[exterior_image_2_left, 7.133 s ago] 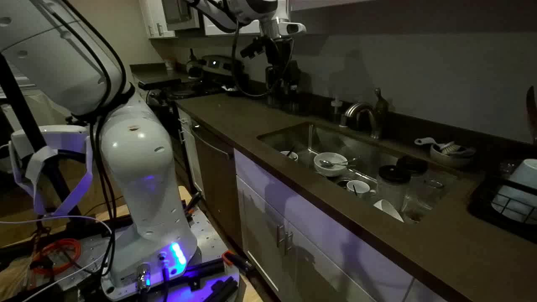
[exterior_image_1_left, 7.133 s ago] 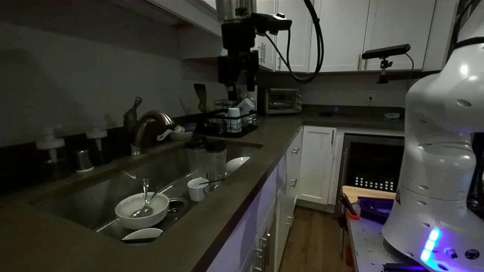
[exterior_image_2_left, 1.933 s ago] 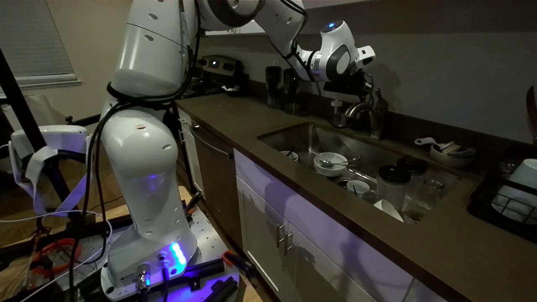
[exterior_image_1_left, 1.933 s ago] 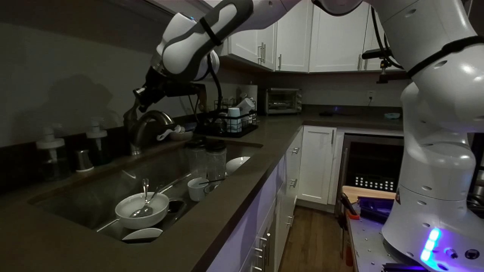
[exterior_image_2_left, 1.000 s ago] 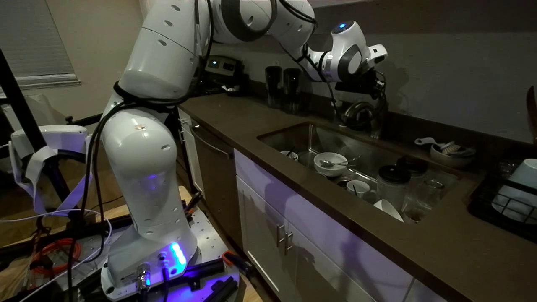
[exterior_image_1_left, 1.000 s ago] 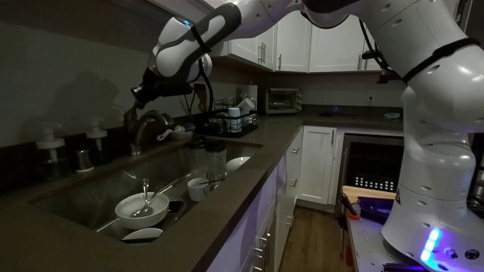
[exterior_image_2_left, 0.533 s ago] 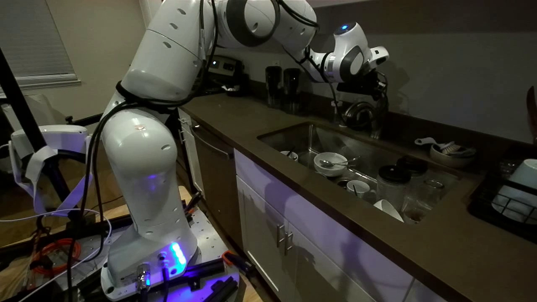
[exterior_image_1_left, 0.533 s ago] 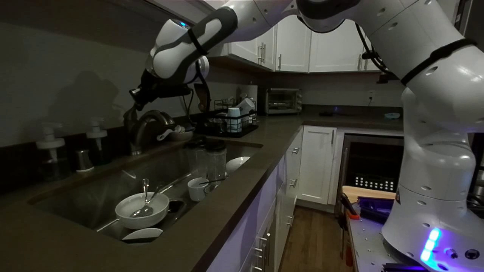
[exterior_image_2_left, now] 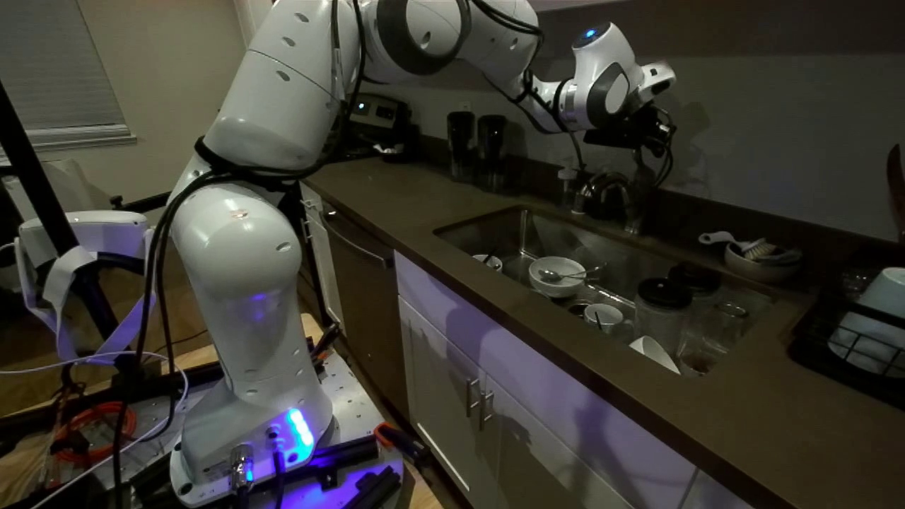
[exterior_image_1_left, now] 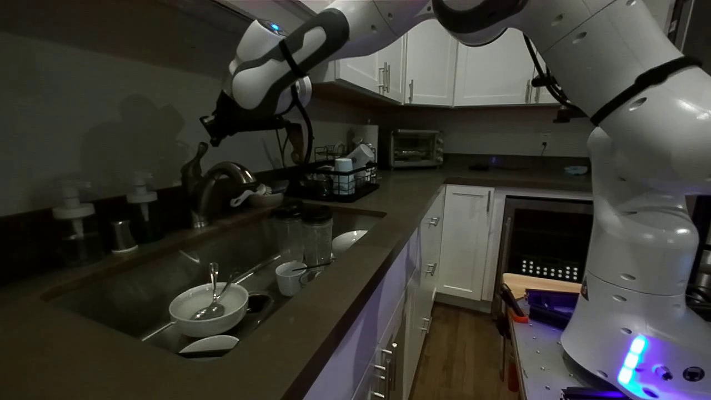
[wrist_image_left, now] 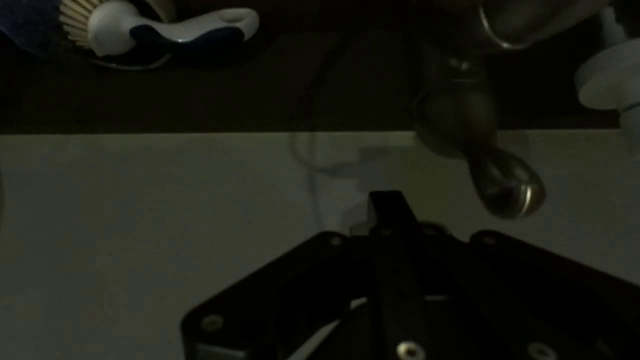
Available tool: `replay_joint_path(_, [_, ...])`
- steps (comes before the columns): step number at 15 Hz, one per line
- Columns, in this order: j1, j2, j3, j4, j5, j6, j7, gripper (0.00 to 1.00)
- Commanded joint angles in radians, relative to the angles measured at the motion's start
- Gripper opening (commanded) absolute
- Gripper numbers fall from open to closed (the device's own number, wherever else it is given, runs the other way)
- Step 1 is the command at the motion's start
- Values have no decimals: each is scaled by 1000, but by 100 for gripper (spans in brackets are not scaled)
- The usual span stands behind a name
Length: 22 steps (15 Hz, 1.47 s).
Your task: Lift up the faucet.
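Observation:
The dull metal faucet (exterior_image_1_left: pixel 206 191) stands behind the sink, its arched spout over the basin and its short lever pointing up. Part of the faucet (exterior_image_2_left: pixel 634 205) is covered by my wrist and cables in an exterior view. My gripper (exterior_image_1_left: pixel 211 133) hangs just above the lever tip and a little toward the room, with a small gap visible. In the wrist view the fingertips of my gripper (wrist_image_left: pixel 384 207) are together with nothing between them. The lever handle (wrist_image_left: pixel 507 185) lies to their right, apart from them, against the pale wall.
Two soap dispensers (exterior_image_1_left: pixel 75 211) and a metal cup (exterior_image_1_left: pixel 123 238) line the back ledge. A bowl with a brush (exterior_image_2_left: pixel 760 254) sits beside the faucet. The sink holds a white bowl with spoons (exterior_image_1_left: pixel 208 311), a mug (exterior_image_1_left: pixel 290 278) and lidded jars (exterior_image_2_left: pixel 663 304). A dish rack (exterior_image_1_left: pixel 344 183) is farther along.
Over several seconds my arm has swung over to the faucet. Half a second ago the gripper overlapped the lever tip in view; now it has lifted clear. The faucet looks unmoved.

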Motion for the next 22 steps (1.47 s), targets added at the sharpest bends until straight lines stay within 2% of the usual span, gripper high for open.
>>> replay_joint_path(1, [27,36,-46,77,-15,-15,52,0])
replay_joint_path(4, [52,41,-81,100,-28,-80,59,0])
replay_joint_path(8, [42,32,-53,121,-50,-202,44,0])
replay_joint_path(13, [19,21,-1,144,-30,-302,16,0])
replay_joint_path(16, [11,23,19,154,-25,-321,15,0])
replay_joint_path(22, [15,12,18,94,-32,-248,45,0])
